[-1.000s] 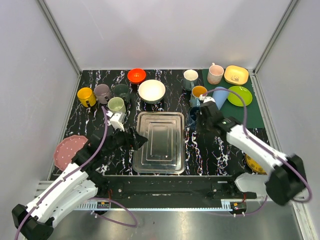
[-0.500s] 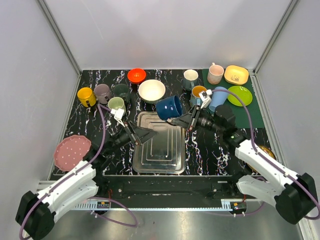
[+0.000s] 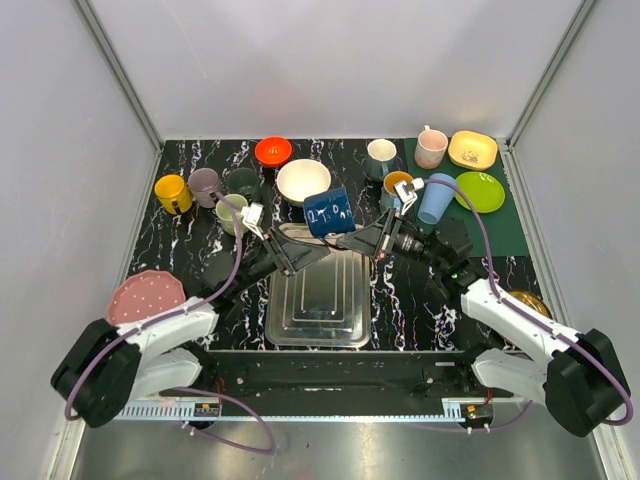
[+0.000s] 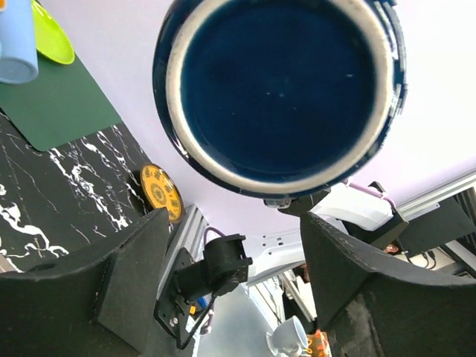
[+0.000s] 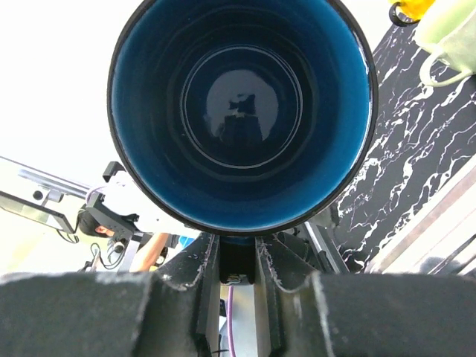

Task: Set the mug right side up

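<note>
The dark blue mug (image 3: 329, 212) with white lettering hangs in the air over the far end of the metal tray (image 3: 318, 290), lying on its side. My right gripper (image 3: 355, 238) is shut on its handle. The right wrist view looks straight into its open mouth (image 5: 242, 104), with the gripper (image 5: 236, 260) closed on the handle just below. My left gripper (image 3: 305, 250) is open and empty, just left of and below the mug. The left wrist view shows the mug's base (image 4: 279, 89) above the wide-spread gripper (image 4: 238, 268).
Along the back stand a yellow mug (image 3: 172, 193), grey mug (image 3: 205, 185), dark green mug (image 3: 243, 183), light green mug (image 3: 230, 212), orange bowl (image 3: 272, 151) and white bowl (image 3: 303, 182). More cups and plates sit back right on a green mat (image 3: 470, 225). A pink plate (image 3: 145, 300) lies left.
My right gripper lifted the blue mug off the table right of the tray and carried it left over the tray, turning it. My left gripper rose and reached toward the mug.
</note>
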Controlling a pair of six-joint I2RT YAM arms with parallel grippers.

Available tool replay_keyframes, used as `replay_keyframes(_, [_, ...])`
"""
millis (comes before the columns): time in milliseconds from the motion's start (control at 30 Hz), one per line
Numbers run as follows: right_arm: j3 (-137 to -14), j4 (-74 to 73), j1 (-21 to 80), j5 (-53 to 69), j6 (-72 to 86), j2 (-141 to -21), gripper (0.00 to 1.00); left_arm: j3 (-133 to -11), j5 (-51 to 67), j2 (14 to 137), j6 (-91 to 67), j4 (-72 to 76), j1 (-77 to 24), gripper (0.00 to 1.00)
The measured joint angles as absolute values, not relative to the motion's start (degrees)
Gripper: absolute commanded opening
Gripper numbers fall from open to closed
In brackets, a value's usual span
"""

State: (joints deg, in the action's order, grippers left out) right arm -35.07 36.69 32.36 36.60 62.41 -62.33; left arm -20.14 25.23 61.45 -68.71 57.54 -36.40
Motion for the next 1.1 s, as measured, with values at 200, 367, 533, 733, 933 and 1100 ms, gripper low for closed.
replay_keyframes(200, [-34.5,37.7,32.4,37.2,62.7,-62.3,0.00,-23.3,25.3,66.6,-71.2,63.3,-38.0,0.66])
replay_keyframes(367, [-34.4,37.4,32.4,36.7,61.9,-61.2,0.00,-24.8,25.0,67.2,-72.1,64.4,-38.7,0.51])
replay_keyframes(533, [-34.4,37.3,32.4,36.5,60.7,-59.7,0.00,-26.0,24.0,67.3,-71.4,63.1,-39.6,0.40])
replay_keyframes(733, [-34.4,34.6,34.3,33.3,56.6,-58.7,0.00,-26.2,21.8,67.4,-71.4,62.6,-39.9,0.32])
replay_keyframes(933, [-34.4,33.3,35.3,29.4,53.4,-58.5,0.00,-27.2,20.1,68.0,-71.4,62.2,-40.1,0.00])
replay_keyframes(1100, [-34.4,31.5,35.6,27.6,52.3,-56.9,0.00,-27.8,20.4,68.5,-70.9,62.3,-40.1,0.00])
